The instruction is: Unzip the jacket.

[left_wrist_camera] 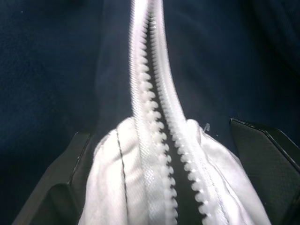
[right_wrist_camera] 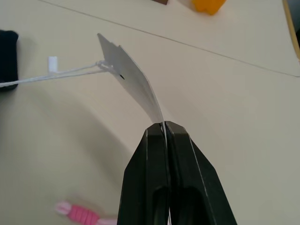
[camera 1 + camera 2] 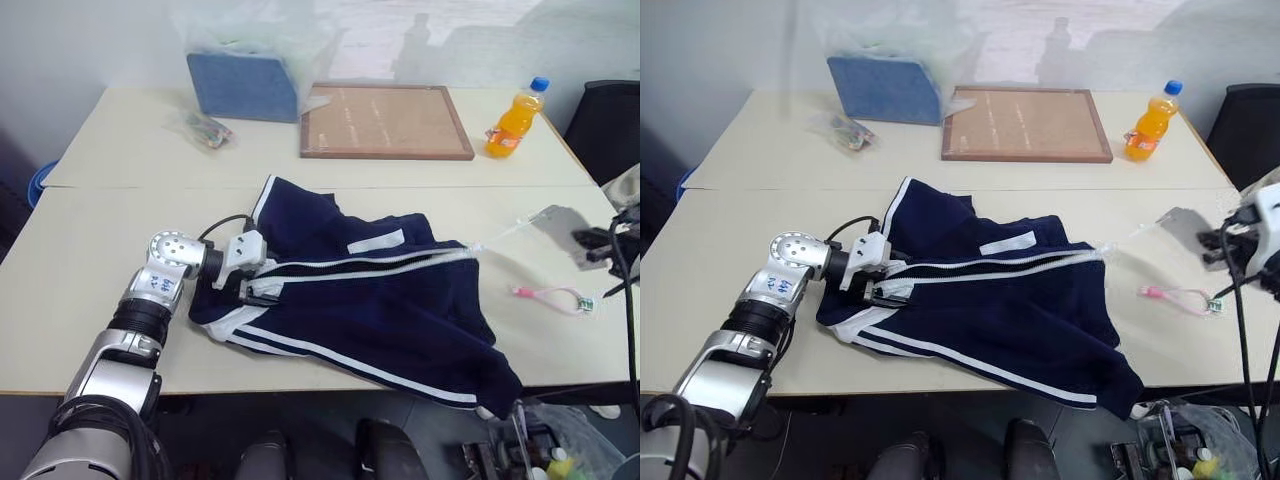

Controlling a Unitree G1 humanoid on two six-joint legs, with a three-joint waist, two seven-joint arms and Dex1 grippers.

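Two beige tables (image 3: 120,260) abutted; left end effector (image 3: 252,290) clamps jacket (image 3: 380,310) zipper end; right end effector (image 2: 164,125) pinches tag (image 2: 131,79).

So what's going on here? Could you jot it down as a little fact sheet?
Jacket: navy, lying flat on the table
Zipper: teeth parted near the hem
Left gripper: holds the white hem either side of the zipper
Right gripper: shut on the paper tag, its string drawn tight
Nearby: orange drink bottle, framed board

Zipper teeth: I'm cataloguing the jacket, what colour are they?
White, on the navy jacket; the zipper shows best in the left wrist view.
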